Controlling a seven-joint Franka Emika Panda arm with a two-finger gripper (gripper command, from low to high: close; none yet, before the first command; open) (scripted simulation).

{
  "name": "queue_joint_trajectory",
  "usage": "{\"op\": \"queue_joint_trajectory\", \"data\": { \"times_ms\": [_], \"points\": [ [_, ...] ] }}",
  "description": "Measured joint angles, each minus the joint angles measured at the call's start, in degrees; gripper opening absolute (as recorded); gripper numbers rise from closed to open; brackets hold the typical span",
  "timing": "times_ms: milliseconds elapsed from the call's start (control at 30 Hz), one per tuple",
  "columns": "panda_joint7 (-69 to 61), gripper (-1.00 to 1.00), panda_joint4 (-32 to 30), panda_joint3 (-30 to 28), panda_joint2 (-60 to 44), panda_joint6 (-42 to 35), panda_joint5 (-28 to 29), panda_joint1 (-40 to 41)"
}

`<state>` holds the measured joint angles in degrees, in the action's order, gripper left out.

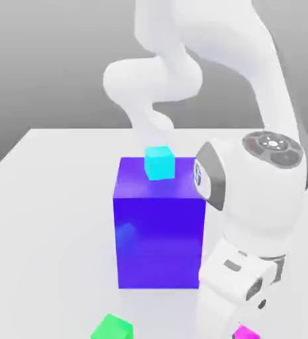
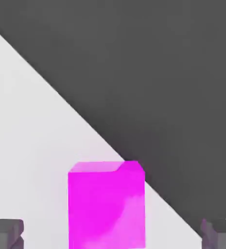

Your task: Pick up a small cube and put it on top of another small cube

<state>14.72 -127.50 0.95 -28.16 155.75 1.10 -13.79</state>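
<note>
A small magenta cube [image 2: 107, 204] sits on the white table close to its edge. In the hand view my gripper [image 2: 113, 233] is open, with one grey fingertip [image 2: 7, 232] on each side of the cube and clear gaps between them. In the exterior view a corner of the magenta cube [image 1: 247, 332] peeks out under my hand at the bottom right. A small cyan cube [image 1: 159, 163] rests on top of a large blue cube [image 1: 159, 228]. A small green cube [image 1: 112, 328] lies on the table in front of the blue cube.
The white table [image 1: 44, 218] ends just beyond the magenta cube, where dark floor [image 2: 173, 87] begins. The large blue cube stands close to the exterior view's left of my arm [image 1: 256, 198].
</note>
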Motion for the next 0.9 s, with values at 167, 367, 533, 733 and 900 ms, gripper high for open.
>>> {"op": "queue_joint_trajectory", "data": {
  "times_ms": [167,367,533,733,900],
  "points": [
    [0.05,-1.0,0.42,-0.04,-1.93,1.41,0.09,-0.04],
    [-0.16,-1.0,-0.59,0.08,2.56,-2.12,-0.12,0.02],
    [0.84,-1.0,-3.54,-4.36,10.14,-6.81,-1.97,4.88],
    [1.03,-1.0,-6.17,-9.65,11.92,-6.13,-5.96,11.54],
    [-0.01,1.0,-5.99,-8.8,7.2,-1.67,-7.61,12.65]
  ]
}}
